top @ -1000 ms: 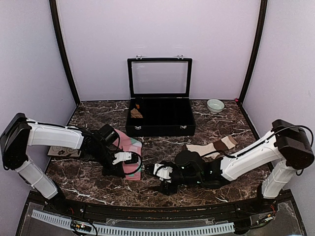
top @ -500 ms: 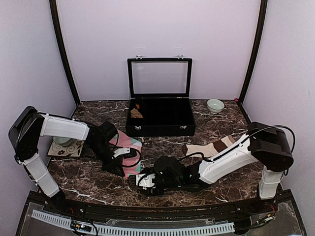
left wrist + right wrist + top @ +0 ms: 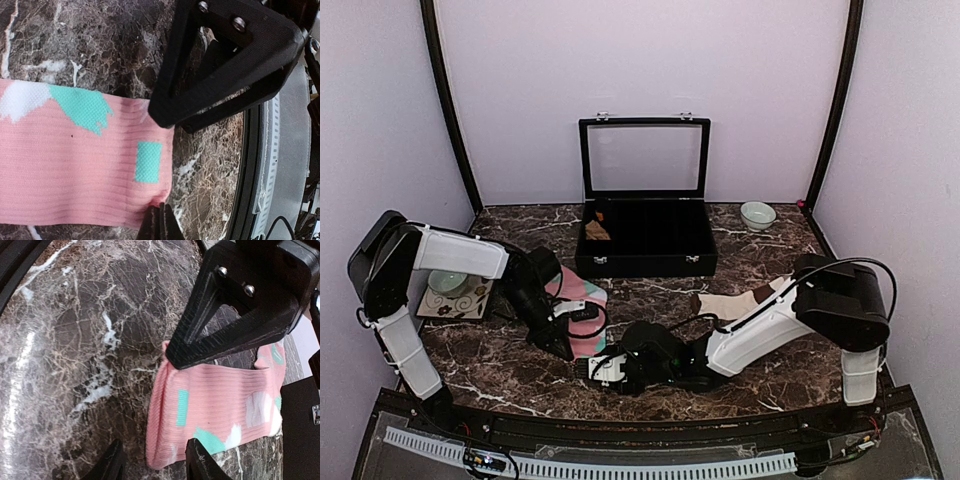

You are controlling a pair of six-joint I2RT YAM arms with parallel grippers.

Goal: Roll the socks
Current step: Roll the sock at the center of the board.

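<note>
The pink sock (image 3: 582, 302) with mint-green and white patches lies flat at the left front. My left gripper (image 3: 560, 345) is shut on a corner of its near end; in the left wrist view its closed tips (image 3: 160, 223) pinch the puckered edge of the sock (image 3: 75, 165). My right gripper (image 3: 595, 368) is open, and in the right wrist view (image 3: 156, 466) it straddles the other corner of the same end of the sock (image 3: 220, 405) without gripping. The cream-beige sock (image 3: 745, 300) with brown bands lies flat to the right.
An open black case (image 3: 645, 245) stands at the back centre with a small tan-brown bundle (image 3: 597, 230) inside. A pale bowl (image 3: 757, 215) sits at the back right. Another bowl on a patterned mat (image 3: 450, 292) is at the left. The table's front edge (image 3: 620, 412) is close to both grippers.
My right arm has swung left along the front of the table until its gripper reached the pink sock's near end. My left gripper has stayed at the sock's near end.
</note>
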